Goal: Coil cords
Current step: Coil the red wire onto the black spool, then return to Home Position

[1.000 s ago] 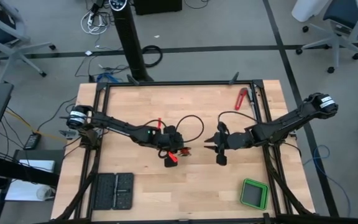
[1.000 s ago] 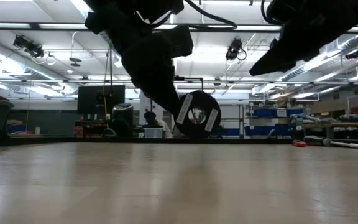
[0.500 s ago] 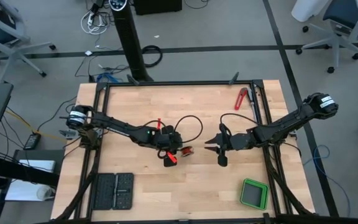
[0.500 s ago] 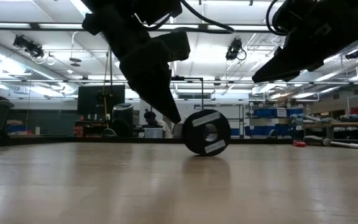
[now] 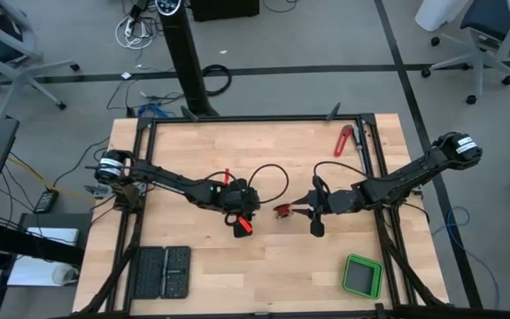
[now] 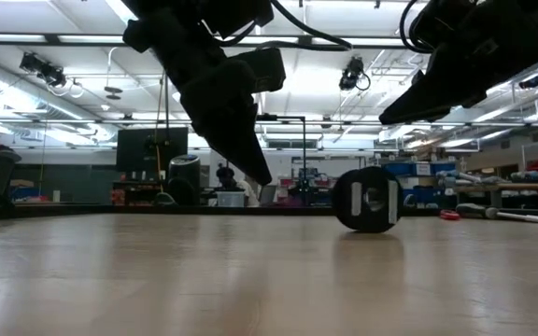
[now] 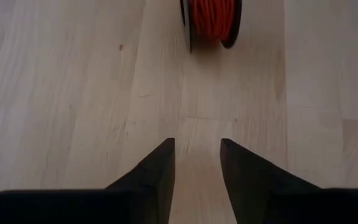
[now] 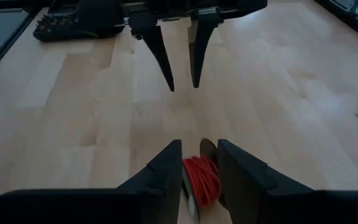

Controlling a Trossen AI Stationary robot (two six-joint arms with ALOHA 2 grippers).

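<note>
Two grippers face each other at the high view's centre, the red cord spool upright between them; left gripper narrowly parted and empty, right gripper parted just beside it, seemingly to receive it.

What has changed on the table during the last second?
The left tool let go of the spool of red wire and stands open. The spool rolled across the table from the left tool to the right tool, and now sits upright below and just in front of that tool's open fingers. Both arms, the green box and the red-handled tool stayed in place.
</note>
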